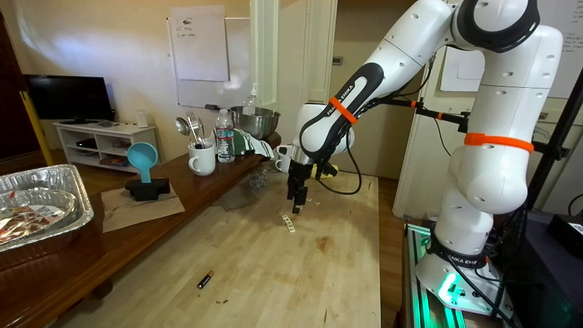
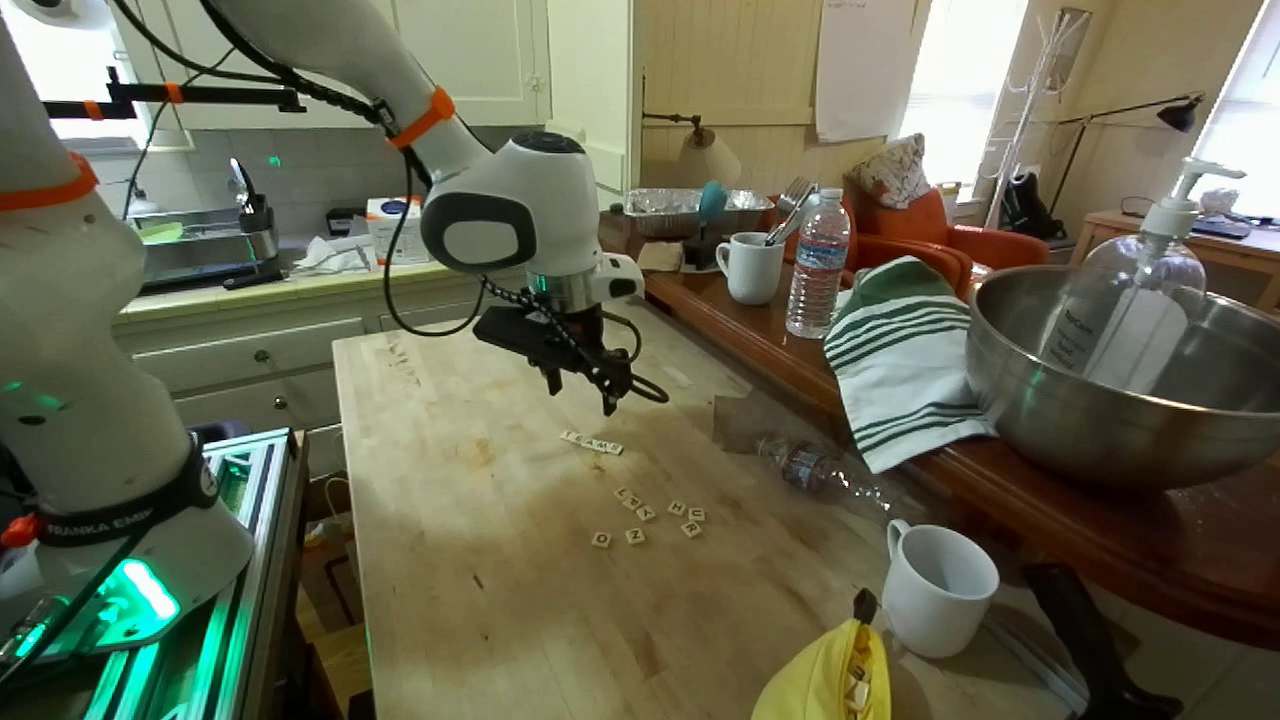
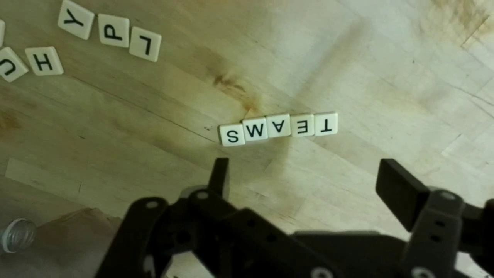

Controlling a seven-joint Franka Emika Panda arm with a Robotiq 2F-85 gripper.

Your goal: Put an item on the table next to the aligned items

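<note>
The light wooden table (image 1: 273,291) shows in both exterior views (image 2: 480,570). Several cream letter tiles stand in a touching row reading TEAMS (image 3: 278,126), upside down, in the wrist view. The row also shows in both exterior views (image 1: 288,223) (image 2: 591,442). Loose tiles lie apart from it: L (image 3: 145,43), P (image 3: 113,30), Y (image 3: 76,19), H (image 3: 44,61) and a partly cut U (image 3: 11,65). R (image 2: 691,529), O (image 2: 600,540) and another tile (image 2: 635,536) show in an exterior view. My gripper (image 3: 303,164) is open and empty, above the table beside the row.
A battery (image 1: 205,279) lies on the table. A clear plastic bottle (image 2: 820,468) lies by the raised dark wooden ledge (image 1: 136,237). A white mug (image 2: 940,590), a yellow pouch (image 2: 830,680) and a black handle (image 2: 1090,640) are at one end. A steel bowl (image 2: 1120,430) stands on the ledge.
</note>
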